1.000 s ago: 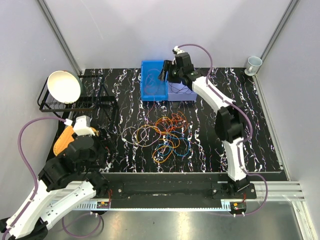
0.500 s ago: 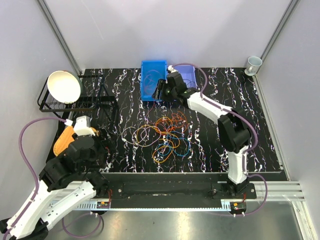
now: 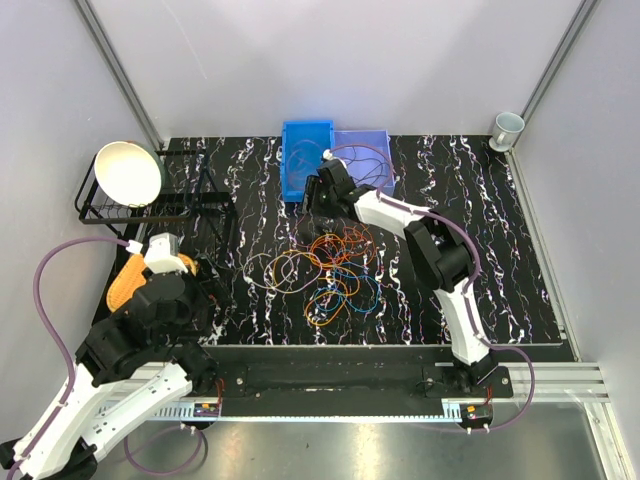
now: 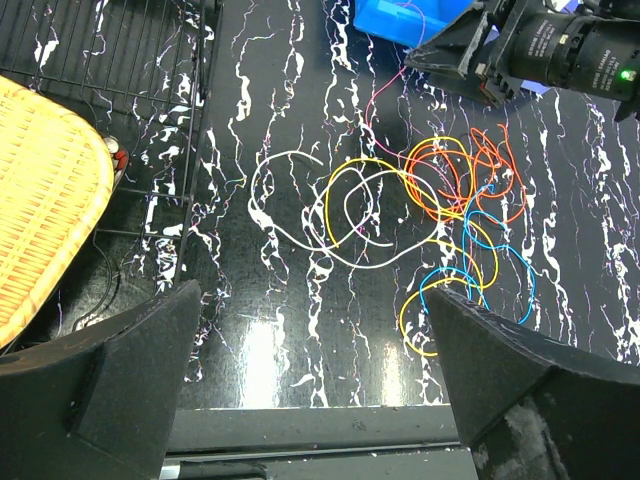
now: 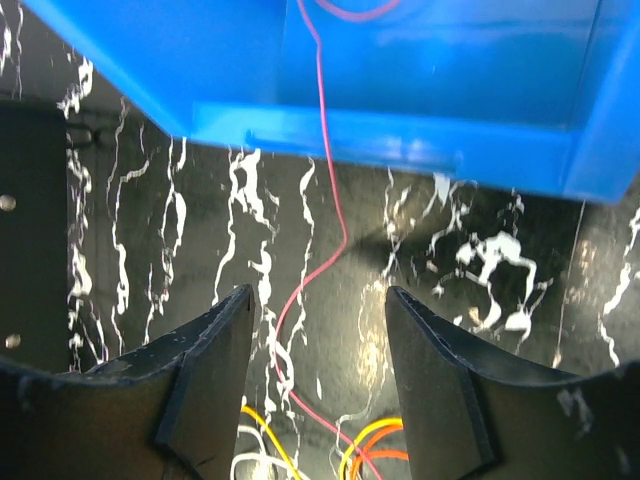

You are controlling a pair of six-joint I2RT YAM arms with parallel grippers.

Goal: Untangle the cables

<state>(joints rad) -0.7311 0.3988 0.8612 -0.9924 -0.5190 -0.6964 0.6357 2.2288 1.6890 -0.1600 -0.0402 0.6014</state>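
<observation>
Presently the right hand [image 5: 318, 300] hovers low over the surface [image 3: 470, 220] just in front of the blue bin [image 5: 480, 90], its two fingers spread and pinching nothing. A red cable [image 5: 326, 160] runs out of the bin, over its front wall and down through the gap between those fingers toward the pile. The rest of the cables [image 3: 335, 270] lie in a loose knot mid-surface, with orange loops [image 4: 440, 175] nearest the right hand and a white loop [image 4: 253, 190] spreading toward the left. The left hand [image 4: 315, 292] hangs well back at the near left, fingers fully spread, holding nothing.

The step looks like taking that red strand. To do it well, the hand should drop until its fingertips bracket the strand where it lies alone, short of the orange loops. It should then close squarely, so the thin wire sits mid-pad rather than slipping past an edge. The lift wants to be slow and away from the pile. The strand's lower end disappears among the orange, and whether it threads through them cannot be told, so a quick pull could drag the whole knot. The left hand could pin the pile if it follows.
</observation>
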